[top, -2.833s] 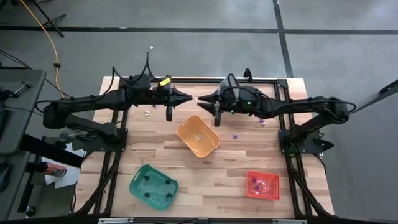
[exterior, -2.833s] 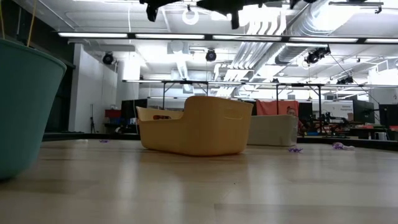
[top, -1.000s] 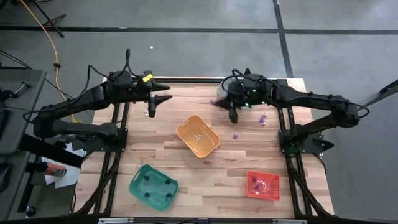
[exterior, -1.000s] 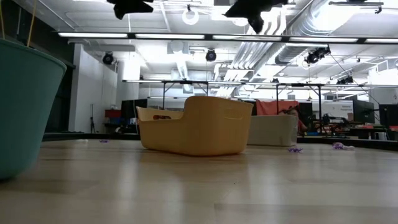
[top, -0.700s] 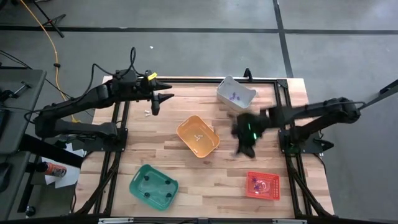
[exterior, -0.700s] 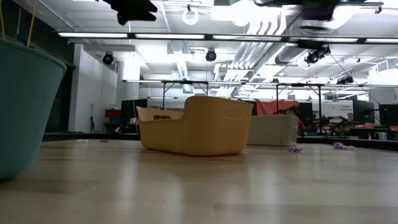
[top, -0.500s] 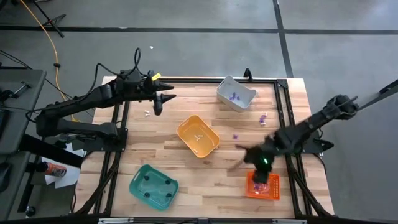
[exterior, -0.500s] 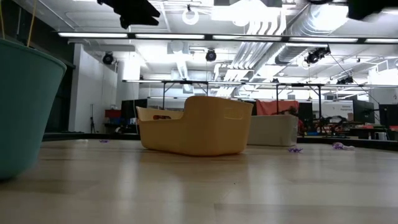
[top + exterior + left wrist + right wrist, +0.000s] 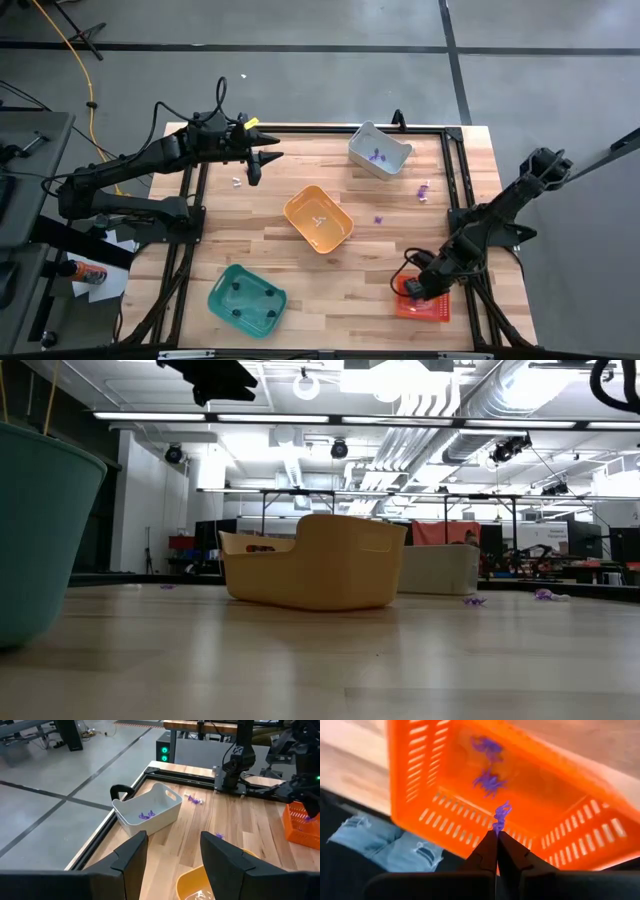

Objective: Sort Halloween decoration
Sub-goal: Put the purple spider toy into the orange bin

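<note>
Both my arms are dark, near black, jointed tubes with black cables looping off them. My left tool (image 9: 256, 165) carries a small yellow tag beside the wrist; its fingers (image 9: 131, 854) are flat, matte black. My right tool (image 9: 417, 288) tapers to thin black tips.

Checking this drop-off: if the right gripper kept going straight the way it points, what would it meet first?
Probably the floor of the red bin. The right gripper, shut on a purple trinket, points down into that bin, where two more purple trinkets lie slightly aside; depth is unclear.
</note>
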{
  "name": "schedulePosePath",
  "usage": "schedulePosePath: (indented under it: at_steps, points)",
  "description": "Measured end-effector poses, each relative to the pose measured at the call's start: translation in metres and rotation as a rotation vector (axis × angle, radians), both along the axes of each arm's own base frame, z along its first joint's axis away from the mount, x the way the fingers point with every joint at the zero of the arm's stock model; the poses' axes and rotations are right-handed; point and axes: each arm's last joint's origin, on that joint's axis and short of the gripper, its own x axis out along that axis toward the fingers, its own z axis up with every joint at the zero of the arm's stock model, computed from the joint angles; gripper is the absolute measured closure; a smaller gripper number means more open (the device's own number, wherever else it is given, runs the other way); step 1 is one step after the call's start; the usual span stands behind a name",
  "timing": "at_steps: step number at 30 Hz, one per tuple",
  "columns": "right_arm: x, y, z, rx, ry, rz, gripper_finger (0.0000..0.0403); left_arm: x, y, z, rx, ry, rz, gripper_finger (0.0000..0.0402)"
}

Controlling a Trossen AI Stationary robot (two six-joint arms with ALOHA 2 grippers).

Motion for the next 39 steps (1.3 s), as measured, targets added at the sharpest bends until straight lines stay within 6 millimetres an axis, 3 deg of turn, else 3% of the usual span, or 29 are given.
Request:
schedulePosePath:
  at_steps: [9,18,24,27,31,35,39]
  points:
    - [0.000,0.000,0.000,-0.002,-0.004,0.019,0.0390,0.000,0.000,0.000,0.000,0.000,0.000,0.0232]
    - [0.000,0.000,0.001,-0.002,-0.086,0.168,0.0267,0.000,0.000,0.000,0.000,0.000,0.000,0.0232]
    - [-0.001,-0.002,0.037,0.128,-0.435,0.330,0.0224,0.000,0.000,0.001,-0.006,-0.015,0.004,0.0232]
    - [0.005,-0.020,0.061,0.002,-0.725,0.250,0.0226,0.000,0.000,0.002,-0.067,-0.045,0.025,0.0232]
    - [0.016,-0.063,0.084,-0.414,-1.019,0.090,0.0237,-0.001,-0.001,0.005,-0.212,-0.114,0.048,0.0232]
    - [0.030,-0.109,0.101,-0.826,-1.143,-0.009,0.0252,-0.003,-0.003,0.010,-0.316,-0.187,0.071,0.0232]
    - [0.049,-0.149,0.114,-1.028,-1.259,-0.011,0.0264,-0.004,-0.003,0.014,-0.336,-0.228,0.074,0.0232]
